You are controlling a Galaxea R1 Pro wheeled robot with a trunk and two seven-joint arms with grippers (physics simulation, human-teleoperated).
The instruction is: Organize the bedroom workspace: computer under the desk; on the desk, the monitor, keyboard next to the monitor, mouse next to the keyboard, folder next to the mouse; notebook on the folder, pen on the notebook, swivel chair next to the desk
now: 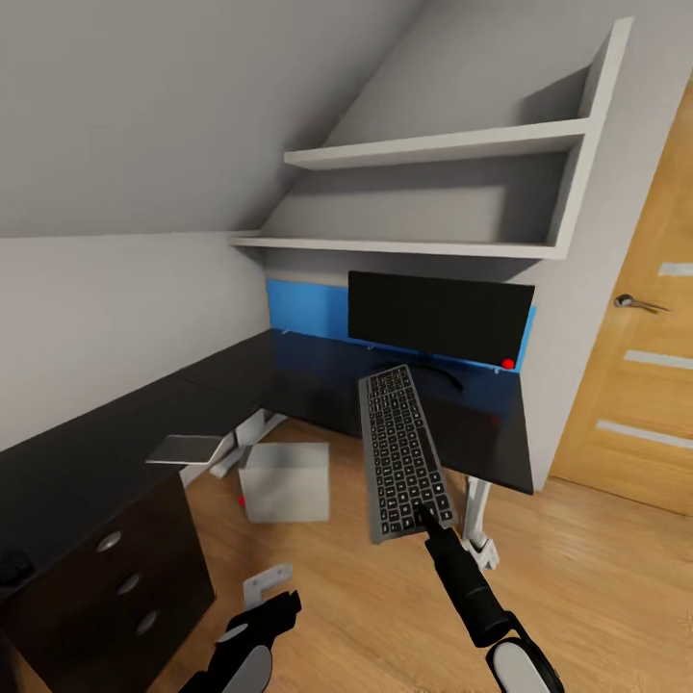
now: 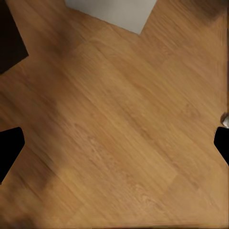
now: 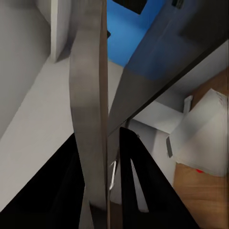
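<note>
R pincer [image 1: 423, 515] clamped on keyboard [image 1: 402, 452] end; L pincer [image 2: 114, 143] wide open, empty.

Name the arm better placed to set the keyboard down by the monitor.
Right. The right gripper already holds the keyboard raised at the desk edge before the monitor; the left gripper hangs low, open over floor.

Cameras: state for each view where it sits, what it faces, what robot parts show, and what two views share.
Head view: up on the head, facing the desk, monitor; both arms show, right gripper holding the keyboard.
Left wrist view: faces the floor; fingertips at the edges.
Right wrist view: looks along the clamped keyboard.
Shared: computer.
</note>
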